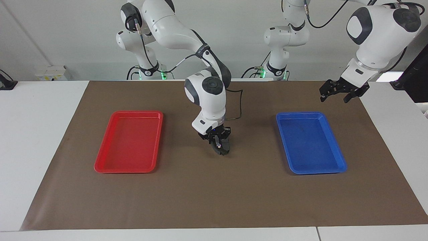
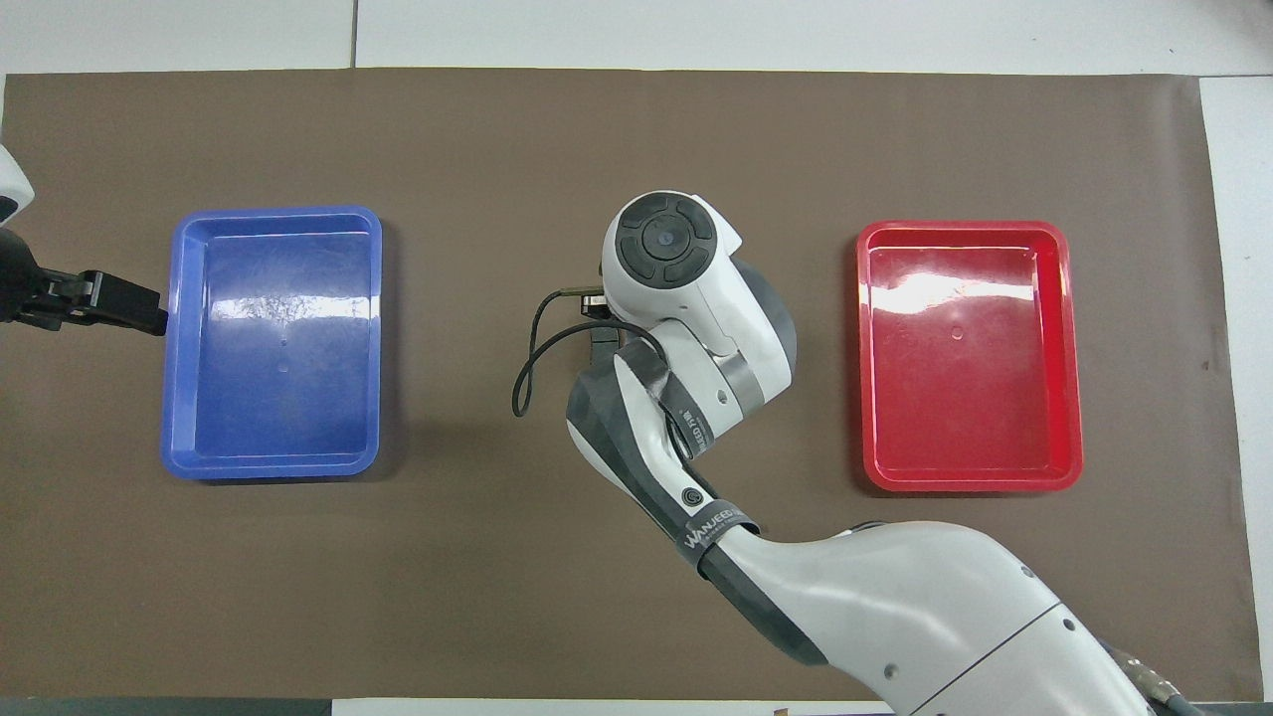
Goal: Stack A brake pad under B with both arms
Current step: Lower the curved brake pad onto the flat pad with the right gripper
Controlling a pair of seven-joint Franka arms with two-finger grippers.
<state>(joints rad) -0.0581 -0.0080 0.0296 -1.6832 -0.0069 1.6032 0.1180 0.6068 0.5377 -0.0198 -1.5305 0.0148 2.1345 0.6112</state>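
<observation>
- Right gripper [image 1: 219,146] closed on a dark brake piece [image 1: 223,150], low over the mat [image 1: 214,201] between red tray [image 1: 100,165] and blue tray [image 1: 334,134].
- Impossible to tell held piece from anything under it.
- Left gripper [image 1: 337,94] open, empty, raised beside the blue tray.

Looks like a robotics lab: two white Franka arms [image 1: 207,93] bolted at a white bench [image 1: 40,134], brown mat [image 1: 214,194], plain walls.

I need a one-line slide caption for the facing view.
Right end effector lowers a brake piece between red tray and blue tray; left end effector waits.
</observation>
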